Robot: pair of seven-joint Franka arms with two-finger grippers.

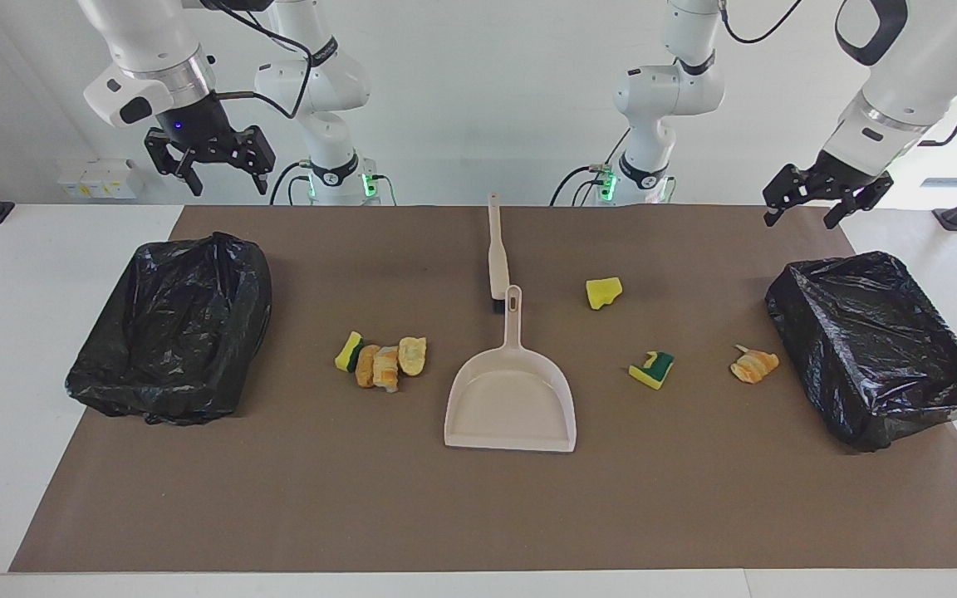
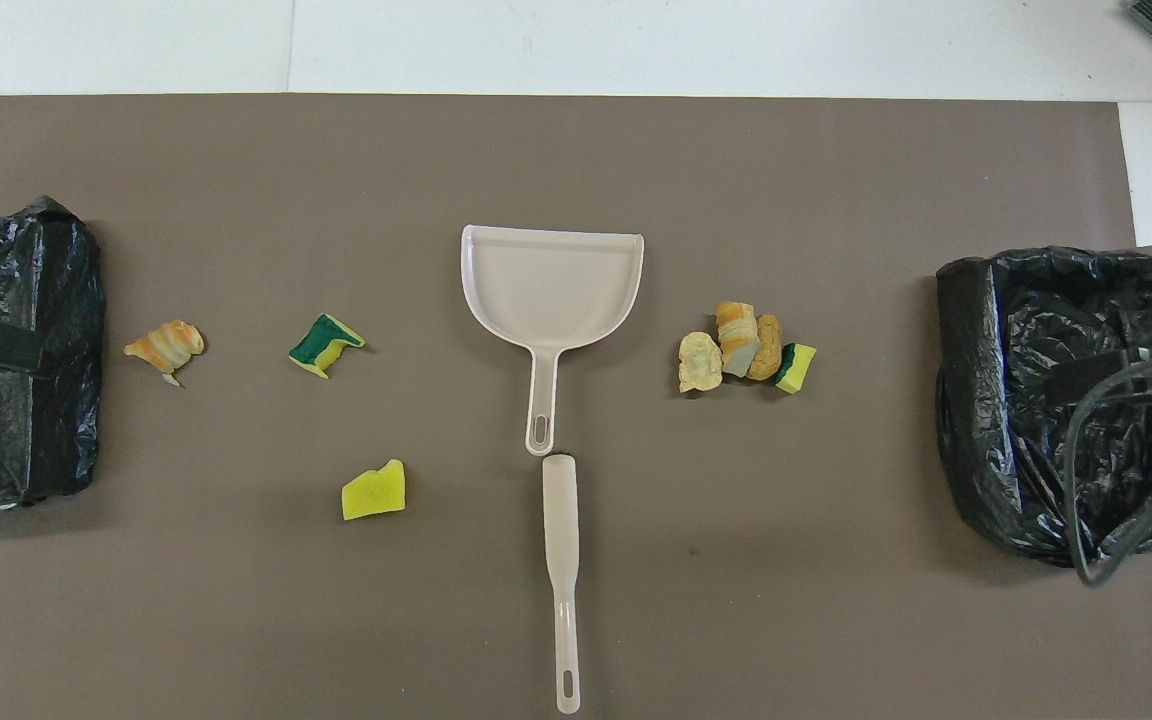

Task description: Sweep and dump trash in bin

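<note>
Overhead view: trash [image 2: 746, 348] beside dustpan [image 2: 551, 285], both grippers raised.

Dustpan [image 1: 512, 399] flat mid-mat, brush [image 1: 497, 253] at its handle, trash [image 1: 380, 362] scattered beside, two black-lined bins [image 1: 171, 328] at table ends

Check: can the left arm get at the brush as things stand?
Probably yes. The brush lies bare on the mat, handle toward the robots, nothing on it. The left gripper hangs open, empty, above the black-lined bin at its end of the table.

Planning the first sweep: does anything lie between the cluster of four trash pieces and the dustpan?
Nothing visible does. The cluster lies beside the dustpan, toward the right arm's end, with only bare mat between them. Both grippers hang open above the table.
</note>
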